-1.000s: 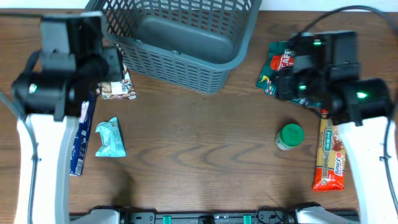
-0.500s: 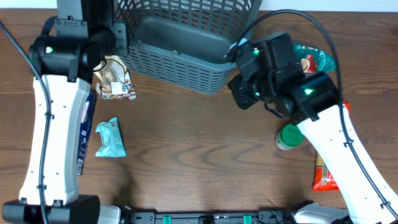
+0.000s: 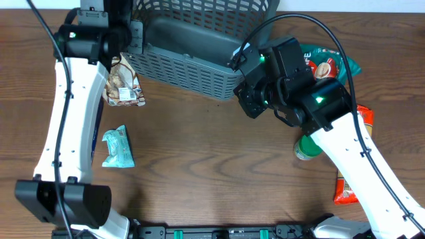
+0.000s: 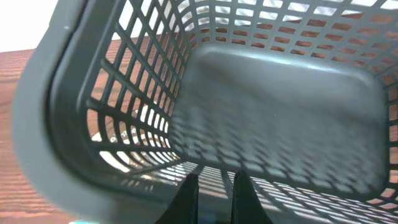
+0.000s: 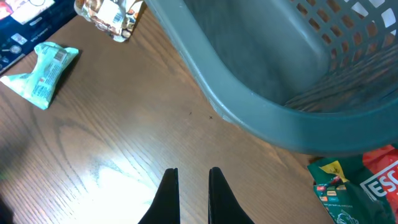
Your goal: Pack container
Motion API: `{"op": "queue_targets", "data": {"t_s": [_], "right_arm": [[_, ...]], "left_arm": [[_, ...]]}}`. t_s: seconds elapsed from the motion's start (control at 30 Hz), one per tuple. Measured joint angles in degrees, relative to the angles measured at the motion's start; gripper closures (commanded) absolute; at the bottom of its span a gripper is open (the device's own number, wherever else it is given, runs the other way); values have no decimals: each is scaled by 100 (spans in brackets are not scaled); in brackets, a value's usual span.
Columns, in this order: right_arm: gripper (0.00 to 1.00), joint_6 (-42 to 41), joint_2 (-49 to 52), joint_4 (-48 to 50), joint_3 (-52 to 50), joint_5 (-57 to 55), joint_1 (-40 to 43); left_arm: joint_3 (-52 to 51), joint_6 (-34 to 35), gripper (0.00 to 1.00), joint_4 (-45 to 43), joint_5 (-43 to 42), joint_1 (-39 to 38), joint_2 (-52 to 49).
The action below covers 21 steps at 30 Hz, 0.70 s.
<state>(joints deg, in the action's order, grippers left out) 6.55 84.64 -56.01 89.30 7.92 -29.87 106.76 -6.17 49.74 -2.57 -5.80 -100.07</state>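
The container [image 3: 192,73] is a large dark grey slatted basket at the table's back centre. It looks empty. It fills the left wrist view [image 4: 280,106] and shows in the right wrist view [image 5: 280,68]. My left gripper [image 3: 135,34] hovers at the basket's left rim, and its fingers [image 4: 214,199] are nearly together with nothing between them. My right gripper [image 3: 244,99] is just off the basket's front right corner, above bare wood. Its fingers [image 5: 191,196] are close together and empty.
A brown snack packet [image 3: 123,83], a teal packet [image 3: 117,147] and a long blue box [image 3: 89,143] lie to the left. A green-lidded jar [image 3: 307,147], a red-orange bar packet [image 3: 352,179] and a green-red bag [image 3: 325,66] lie to the right.
Both arms have swung in from the table's sides toward the basket, the left to its left rim and the right to its front right corner. No object has moved.
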Motion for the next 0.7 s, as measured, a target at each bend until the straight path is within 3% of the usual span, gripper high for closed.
{"op": "queue_targets", "data": {"t_s": [0.43, 0.7], "right_arm": [[99, -13, 540, 168, 0, -350, 0], [99, -424, 542, 398, 0, -960, 76]], "left_arm": [[61, -120, 94, 87, 2, -31, -142], [103, -120, 94, 400, 2, -282, -142]]}}
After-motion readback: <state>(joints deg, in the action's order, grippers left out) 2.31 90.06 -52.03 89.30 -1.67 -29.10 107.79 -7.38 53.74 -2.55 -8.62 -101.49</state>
